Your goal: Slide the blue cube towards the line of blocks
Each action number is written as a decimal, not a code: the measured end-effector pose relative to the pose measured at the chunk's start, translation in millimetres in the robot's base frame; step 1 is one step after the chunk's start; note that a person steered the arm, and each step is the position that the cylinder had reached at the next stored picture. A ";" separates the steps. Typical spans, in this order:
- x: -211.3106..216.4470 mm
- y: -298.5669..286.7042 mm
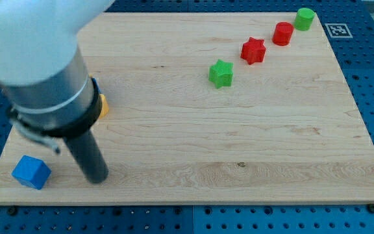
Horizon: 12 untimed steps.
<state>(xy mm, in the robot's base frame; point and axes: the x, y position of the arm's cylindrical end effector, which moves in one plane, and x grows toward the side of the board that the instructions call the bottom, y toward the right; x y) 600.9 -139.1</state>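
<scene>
Blue cube (31,171) at lower-left corner of wooden worktop (193,149), just left of my tip (97,178), not touching. No pincer fitted, only a rod. Far up-right of tip, diagonal line: green star (221,73), red star (253,51), red block (282,33), green block (304,19). Yellow block (102,105) half hidden behind arm.

Blue cube (31,171), green star (221,73), red star (253,51), pale wooden board (239,143).
</scene>
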 end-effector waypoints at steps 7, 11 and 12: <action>-0.2 -115.1; -75.6 -115.2; -92.7 -115.2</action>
<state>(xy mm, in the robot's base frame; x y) 508.2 -254.3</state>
